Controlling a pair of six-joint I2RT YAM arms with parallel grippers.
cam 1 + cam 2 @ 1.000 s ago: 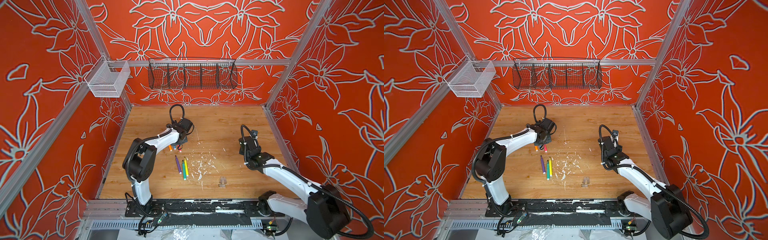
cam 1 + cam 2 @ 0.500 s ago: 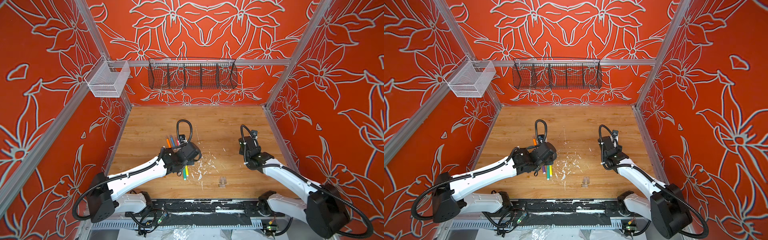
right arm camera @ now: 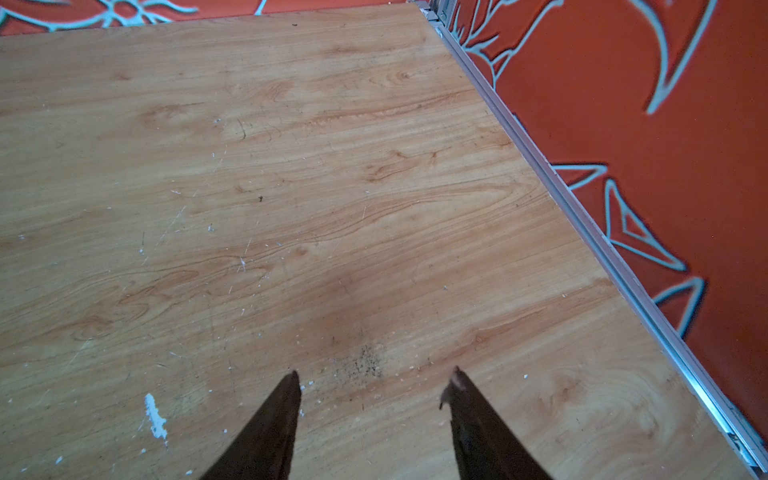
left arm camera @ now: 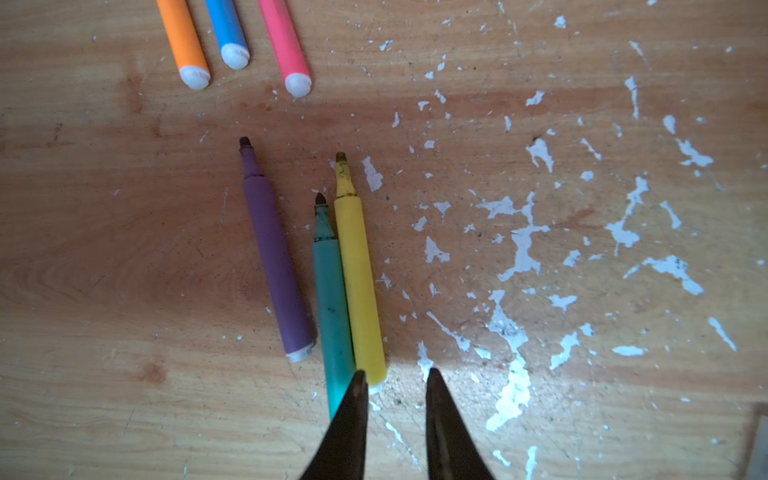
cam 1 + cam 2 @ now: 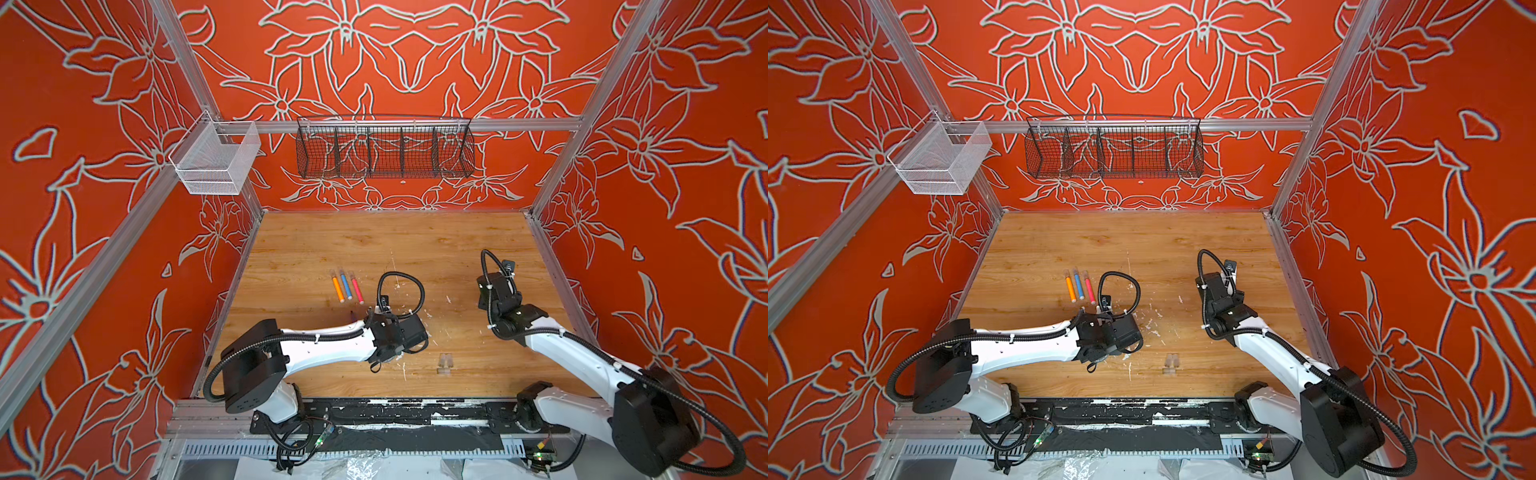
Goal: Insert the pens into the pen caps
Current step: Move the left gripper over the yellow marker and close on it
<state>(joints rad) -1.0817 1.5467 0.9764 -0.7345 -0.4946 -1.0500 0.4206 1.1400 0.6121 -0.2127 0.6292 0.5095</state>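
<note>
Pens lie on the wooden tabletop in two groups, all with plain, solid-coloured barrels.

**Uncapped group.** The left wrist view shows the purple pen, the green pen and the yellow pen with their dark felt tips bare and pointing away from the left gripper.
- The green and yellow pens lie touching along their length.
- The purple pen lies just beside them, angled slightly away.

**Left gripper.** Its two dark fingers stand a little apart, with a narrow gap between them.
- One fingertip covers the tail end of the green pen.
- The white-plugged tail of the yellow pen shows at the mouth of the gap, right against that same finger.
- The rest of the gap shows bare wood, and no pen is clamped.
- It cannot be told whether the finger actually touches either pen.
- White flecks of debris are scattered over the wood on the other side of the fingers.

**Second group.** Beyond the bare tips lie the orange pen, the blue pen and the pink pen, side by side with their white end plugs toward the gripper. In both top views their far ends seem to carry clear caps.

**Loose caps.** Loose pen caps, clear and stubby, sit together near the table's front edge between the two arms, apart from both grippers.

**Right gripper.** The right gripper hangs over bare wood near the right-hand wall. Its fingers are spread wide and there is nothing between them.
</note>
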